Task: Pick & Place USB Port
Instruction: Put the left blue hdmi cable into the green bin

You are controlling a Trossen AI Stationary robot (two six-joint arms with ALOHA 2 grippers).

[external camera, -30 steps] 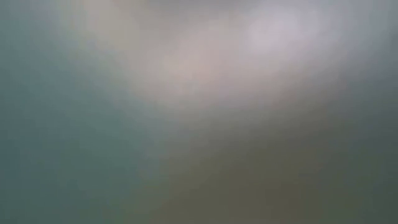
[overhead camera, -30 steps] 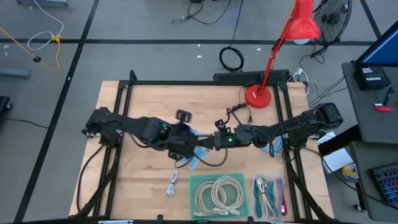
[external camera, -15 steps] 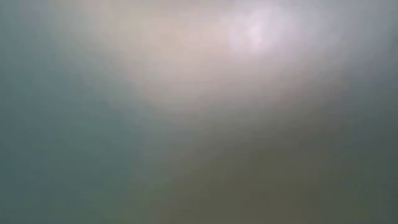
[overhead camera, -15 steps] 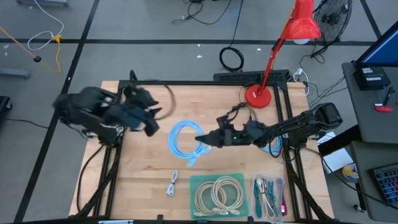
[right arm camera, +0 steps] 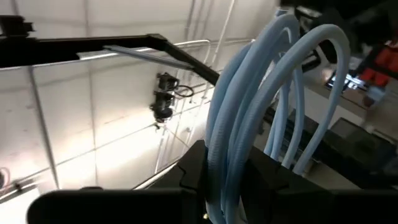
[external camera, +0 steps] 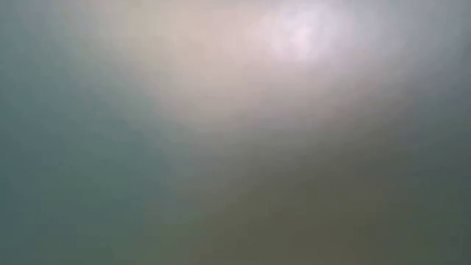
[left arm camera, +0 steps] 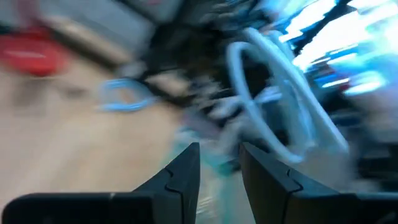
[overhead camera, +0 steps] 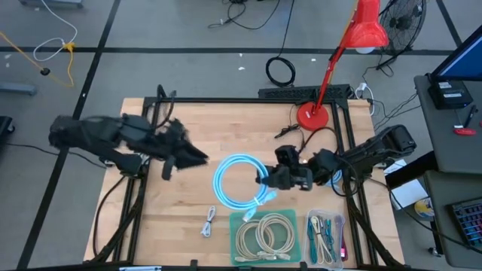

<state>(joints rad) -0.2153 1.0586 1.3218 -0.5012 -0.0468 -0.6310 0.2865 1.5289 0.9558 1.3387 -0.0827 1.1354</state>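
Note:
A light blue cable wound into a coil (overhead camera: 232, 181) is above the middle of the table, and my right gripper (overhead camera: 265, 179) is shut on its right side. In the right wrist view the coil's strands (right arm camera: 261, 93) rise out of my right gripper (right arm camera: 231, 186). A loose plug end (overhead camera: 268, 197) hangs by the fingers. My left gripper (overhead camera: 197, 156) is drawn back at the table's left and points toward the coil. Its fingers stand apart with nothing between them (left arm camera: 219, 171). The low view shows only blur. My right gripper pinches several strands of the coil together (right arm camera: 227, 163) between its two fingers, at the coil's right side. The fingers come from the table's right and slant upward. The rest of the coil stands up and away from the fingers as an open ring.
A green tray (overhead camera: 241, 220) with beige coiled cables and a clear tray (overhead camera: 325, 237) of cables stand at the near edge. A small white cable (overhead camera: 209, 223) lies left of them. A red lamp base (overhead camera: 310, 117) stands at the far right.
My left gripper has come away from the blue cable and swung back toward the table's left edge, turning as it went. My right gripper has tipped upward and risen with the cable, drawing back toward the right. The bunched coil has spread out into a wide ring.

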